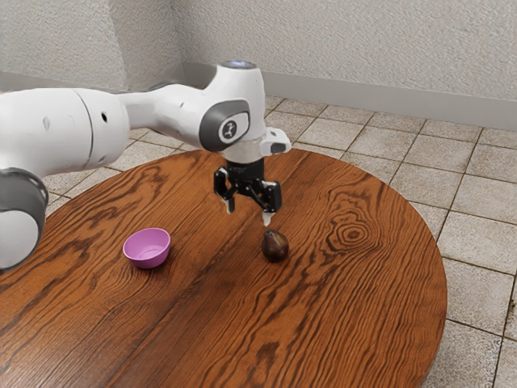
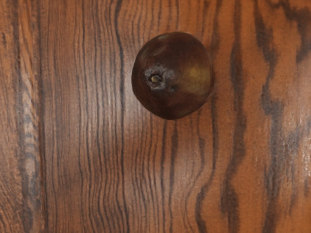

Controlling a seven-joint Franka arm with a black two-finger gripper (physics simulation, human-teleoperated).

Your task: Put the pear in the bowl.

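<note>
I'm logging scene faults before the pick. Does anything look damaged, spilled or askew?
The pear on the table looks oddly dark: mostly brown with one yellowish patch, possibly overripe. The pink bowl sits upright, and I see no spill.

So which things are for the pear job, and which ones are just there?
For the job:
- dark brown pear
- pinkish-purple bowl, where the pear should go
- my open gripper, for picking it up

Just there:
- wooden table
- tiled floor
- pale walls
</note>
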